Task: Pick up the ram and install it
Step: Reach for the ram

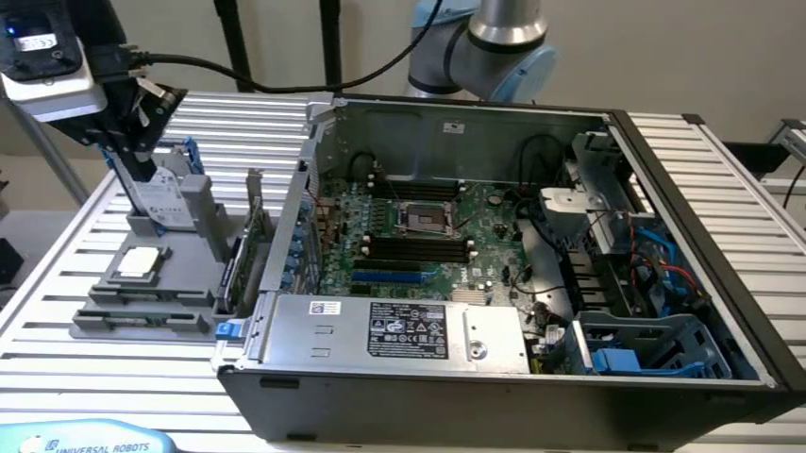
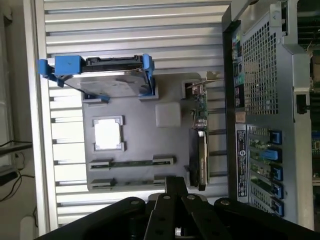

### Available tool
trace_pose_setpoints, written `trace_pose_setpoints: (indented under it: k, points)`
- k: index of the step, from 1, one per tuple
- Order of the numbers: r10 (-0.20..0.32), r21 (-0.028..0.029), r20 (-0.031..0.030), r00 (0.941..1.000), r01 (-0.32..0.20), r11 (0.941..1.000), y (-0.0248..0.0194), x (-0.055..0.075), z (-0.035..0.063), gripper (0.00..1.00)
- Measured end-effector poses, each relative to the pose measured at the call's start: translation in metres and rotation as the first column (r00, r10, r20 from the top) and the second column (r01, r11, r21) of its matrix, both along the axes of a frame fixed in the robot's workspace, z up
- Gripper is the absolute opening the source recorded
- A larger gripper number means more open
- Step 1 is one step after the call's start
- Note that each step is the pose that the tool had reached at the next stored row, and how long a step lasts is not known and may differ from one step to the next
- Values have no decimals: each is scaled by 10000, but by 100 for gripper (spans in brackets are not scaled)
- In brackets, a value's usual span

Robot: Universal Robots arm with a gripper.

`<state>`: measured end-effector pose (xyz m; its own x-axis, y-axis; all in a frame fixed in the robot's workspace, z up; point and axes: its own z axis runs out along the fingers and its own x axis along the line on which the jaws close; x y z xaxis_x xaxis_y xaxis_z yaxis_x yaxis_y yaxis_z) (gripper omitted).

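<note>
Exterior view: black linkage-fingered tool (image 1: 142,168), closed and empty, poised over grey plastic fixture tray (image 1: 202,247) on slatted aluminium worktop (image 1: 51,283), at the exterior view's left of open black computer case (image 1: 504,396). Wrist view: long, thin green ram stick (image 2: 132,162) lying in a tray slot beside square silver processor (image 2: 107,134), apart from tool.

ram (image 2: 132,162): chips too small to tell | claw (image 2: 172,186): cut off by picture's edge
</note>
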<state>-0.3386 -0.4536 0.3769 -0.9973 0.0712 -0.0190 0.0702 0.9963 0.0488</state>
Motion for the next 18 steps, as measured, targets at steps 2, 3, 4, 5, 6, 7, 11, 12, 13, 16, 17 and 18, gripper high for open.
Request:
trace_pose_setpoints:
  k: [2, 3, 4, 5, 6, 7, 11, 12, 13, 16, 17, 18]
  points:
    - [0, 0, 0, 10000, 0, 10000, -18, -91, -13, 11]
    - [0, 0, 0, 10000, 0, 10000, -27, -136, -20, 11]
    - [0, -1, -1, 10000, 0, 10000, -36, -183, -26, 11]
    - [0, -1, -1, 10000, 0, 10000, -45, -228, -33, 11]
    - [0, 0, 0, 10000, 0, 10000, -53, -272, -41, 11]
    - [-1, 0, 0, 10000, 1, 10000, -61, -318, -48, 11]
    - [0, 0, -1, 10000, 0, 10000, -87, -464, -83, 11]
    - [0, 0, -2, 10000, 0, 10000, -92, -491, -92, 11]
    - [0, -1, -6, 10000, 0, 10000, -97, -515, -101, 11]
    - [0, 0, -12, 10000, 0, 10000, -110, -557, -125, 11]
    - [0, -1, -14, 10000, 0, 10000, -114, -566, -133, 11]
    - [1, 1, -12, 10000, -1, 10000, -116, -569, -138, 11]
